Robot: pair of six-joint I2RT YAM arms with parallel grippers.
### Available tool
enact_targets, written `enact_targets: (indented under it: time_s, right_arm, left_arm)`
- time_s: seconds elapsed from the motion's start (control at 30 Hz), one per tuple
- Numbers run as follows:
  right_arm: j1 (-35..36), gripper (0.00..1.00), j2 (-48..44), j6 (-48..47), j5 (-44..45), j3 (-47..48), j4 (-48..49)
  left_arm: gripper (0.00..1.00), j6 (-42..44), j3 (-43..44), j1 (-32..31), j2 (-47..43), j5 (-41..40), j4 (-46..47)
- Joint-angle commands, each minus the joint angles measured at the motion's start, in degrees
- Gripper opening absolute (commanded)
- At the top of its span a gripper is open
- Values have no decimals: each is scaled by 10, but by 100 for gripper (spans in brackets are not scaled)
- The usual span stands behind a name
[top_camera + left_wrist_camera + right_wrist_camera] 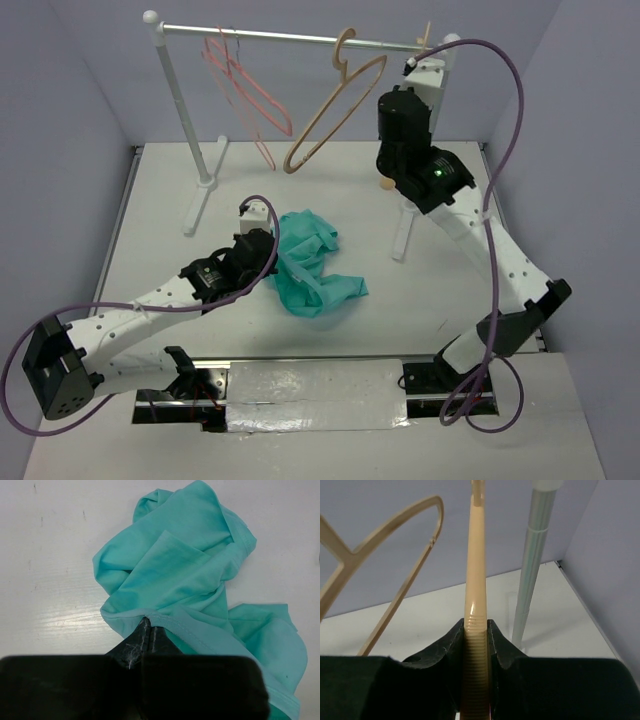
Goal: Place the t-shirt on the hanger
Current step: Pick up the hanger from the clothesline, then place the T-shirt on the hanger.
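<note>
Pinching limp, light t-shirt hem between my left fingers; right fingers clamp the stiff hanger arm.

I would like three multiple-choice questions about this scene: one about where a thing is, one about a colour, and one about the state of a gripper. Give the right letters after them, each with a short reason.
1. Where is the t-shirt?
A. crumpled on the table
B. held up in the air
C. draped on a hanger

2. What colour are the thin hangers at the left end of the rail?
A. blue
B. pink
C. black

3. What state is the right gripper in?
A. open above the table
B. shut on the t-shirt
C. shut on the cream hanger

Answers:
1 A: the top view shows it bunched on the white surface.
2 B: they show pink against the wall.
3 C: the right wrist view shows both fingers pressed on the hanger's ribbed arm.
</note>
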Motion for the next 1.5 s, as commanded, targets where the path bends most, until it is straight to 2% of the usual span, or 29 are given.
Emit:
enact_targets:
  time_s: [0.0, 0.2, 0.37, 0.47, 0.63, 0.83, 0.97, 1.2, 1.47]
  right_arm:
    - [-3, 0, -72, -43, -44, -14, 77]
    - [-2, 0, -97, -38, -104, -29, 25]
    - [-3, 0, -150, -13, -191, -120, 8]
    - [-1, 0, -188, 7, -205, -176, 1]
    - [0, 0, -281, -3, -206, -292, 53]
    - [1, 0, -350, -13, -238, -362, 82]
    - [2, 0, -373, 13, -257, -378, 53]
    - [78, 0, -479, 57, -292, -471, 4]
    - [120, 0, -636, 93, -421, -566, -38]
  left_arm:
    - [0, 12, 3, 2, 2, -16, 15]
    - [0, 14, 0, 2, 1, -15, 21]
    - [0, 13, 2, 3, 6, -21, 16]
    - [0, 13, 2, 3, 8, -24, 16]
    - [0, 13, 6, 3, 19, -24, 16]
    - [0, 13, 10, 5, 33, -19, 15]
    - [0, 14, 15, 7, 34, -17, 11]
    - [0, 15, 23, 32, 30, 16, 14]
    - [0, 7, 81, 53, 84, 51, -9]
